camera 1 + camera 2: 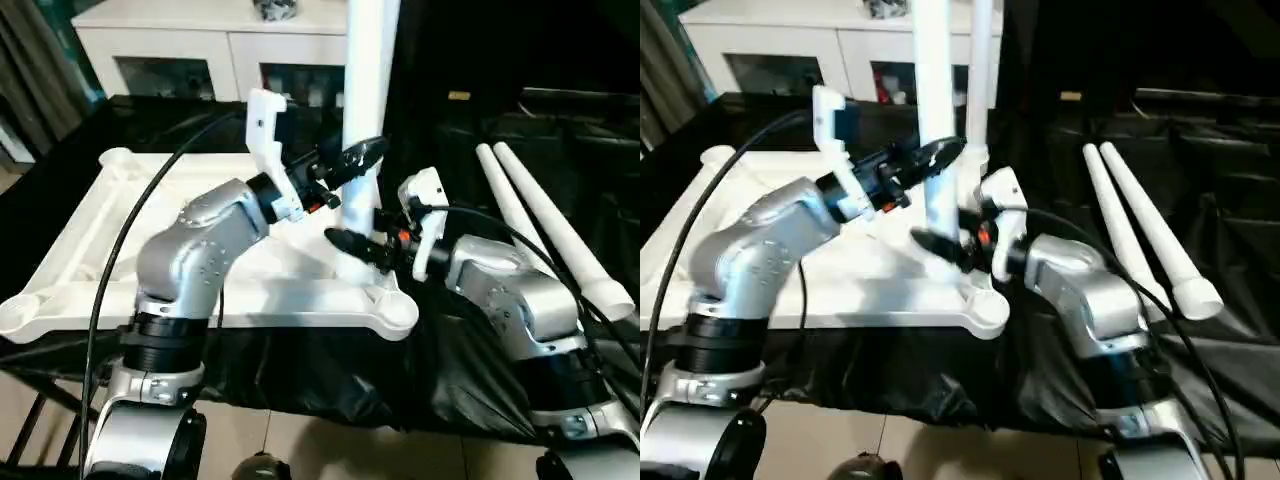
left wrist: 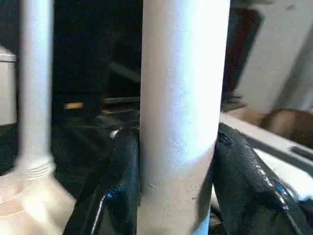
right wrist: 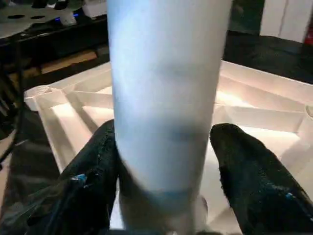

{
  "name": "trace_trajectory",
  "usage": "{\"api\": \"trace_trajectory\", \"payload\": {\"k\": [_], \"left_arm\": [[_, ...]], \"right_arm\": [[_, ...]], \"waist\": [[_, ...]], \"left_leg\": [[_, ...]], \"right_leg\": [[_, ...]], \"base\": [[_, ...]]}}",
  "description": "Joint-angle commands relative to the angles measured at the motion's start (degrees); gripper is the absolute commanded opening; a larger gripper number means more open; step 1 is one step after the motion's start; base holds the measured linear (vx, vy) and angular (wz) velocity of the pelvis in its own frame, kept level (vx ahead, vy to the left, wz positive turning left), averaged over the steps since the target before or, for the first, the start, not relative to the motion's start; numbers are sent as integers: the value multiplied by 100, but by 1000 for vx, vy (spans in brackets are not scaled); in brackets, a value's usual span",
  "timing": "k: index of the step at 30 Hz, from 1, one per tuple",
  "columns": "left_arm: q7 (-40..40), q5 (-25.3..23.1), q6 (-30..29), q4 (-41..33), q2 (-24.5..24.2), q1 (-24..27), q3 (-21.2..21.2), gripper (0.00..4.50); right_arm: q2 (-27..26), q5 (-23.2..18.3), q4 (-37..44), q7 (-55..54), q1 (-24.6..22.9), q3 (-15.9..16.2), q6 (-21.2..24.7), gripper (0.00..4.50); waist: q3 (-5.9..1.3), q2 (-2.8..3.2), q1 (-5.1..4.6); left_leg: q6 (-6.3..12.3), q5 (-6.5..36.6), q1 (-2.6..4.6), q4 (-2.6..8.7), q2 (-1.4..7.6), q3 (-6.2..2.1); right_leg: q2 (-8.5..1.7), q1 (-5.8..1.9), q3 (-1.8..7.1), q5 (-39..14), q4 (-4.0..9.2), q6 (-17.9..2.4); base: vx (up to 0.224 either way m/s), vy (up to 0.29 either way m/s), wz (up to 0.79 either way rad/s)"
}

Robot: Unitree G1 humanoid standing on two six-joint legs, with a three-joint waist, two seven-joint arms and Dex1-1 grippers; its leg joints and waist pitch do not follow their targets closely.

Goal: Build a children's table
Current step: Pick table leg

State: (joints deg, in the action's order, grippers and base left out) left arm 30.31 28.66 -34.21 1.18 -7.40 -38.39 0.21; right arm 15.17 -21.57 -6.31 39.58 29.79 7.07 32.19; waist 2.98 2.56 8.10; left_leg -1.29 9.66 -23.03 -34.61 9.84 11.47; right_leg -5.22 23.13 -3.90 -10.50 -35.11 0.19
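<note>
No readable text, seemingly.

Ahead of me a white cabinet point(image 1: 210, 45) with glass doors stands against the far side, a black cloth point(image 1: 330, 375) drapes the work surface below my view, pale tiled floor point(image 1: 300, 445) shows beneath it, and grey curtains point(image 1: 30, 70) hang at my left.

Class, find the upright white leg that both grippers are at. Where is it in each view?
Left eye view: upright leg, right of centre, running off the top.
Right eye view: left of centre, in front of a second leg.
Left wrist view: between the left-arm fingers.
Right wrist view: between the right-arm fingers.
Shared landmark: the ribbed tabletop under it.
</note>
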Motion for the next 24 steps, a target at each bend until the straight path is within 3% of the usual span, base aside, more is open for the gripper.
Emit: {"api": "trace_trajectory", "payload": {"k": [1,6,10,16,24], "left_arm": [[-300,-220,93,-15,43,-126,-6,184],[-613,-453,81,-150,170,-113,-157,184],[-679,-493,101,-154,193,-109,-195,184],[-705,-502,51,-155,226,-126,-180,184],[-634,-390,-23,-179,195,-142,-117,184]], "right_arm": [[-28,141,-143,-201,117,-173,57,305],[-202,371,-382,-469,217,-31,-30,305],[-236,495,-494,-572,258,103,-158,270],[-340,552,-668,-594,348,83,-244,214],[-286,470,-697,-367,380,18,-321,192]], "waist": [[-451,-84,-38],[-440,-98,-39],[-440,-99,-43],[-445,-97,-46],[-443,-102,-36]], "left_leg": [[-2,780,157,379,310,-181],[35,796,151,375,304,-174],[-16,857,159,383,309,-179],[23,806,152,374,303,-174],[49,804,156,372,306,-172]], "right_leg": [[-333,-259,250,-743,340,-1016],[-345,-263,250,-847,358,-1034],[-343,-256,249,-948,366,-996],[-342,-262,251,-800,352,-1025],[-342,-260,253,-828,353,-1024]], "base": [[0,0,0],[0,0,0],[0,0,0],[0,0,0],[0,0,0]]}}
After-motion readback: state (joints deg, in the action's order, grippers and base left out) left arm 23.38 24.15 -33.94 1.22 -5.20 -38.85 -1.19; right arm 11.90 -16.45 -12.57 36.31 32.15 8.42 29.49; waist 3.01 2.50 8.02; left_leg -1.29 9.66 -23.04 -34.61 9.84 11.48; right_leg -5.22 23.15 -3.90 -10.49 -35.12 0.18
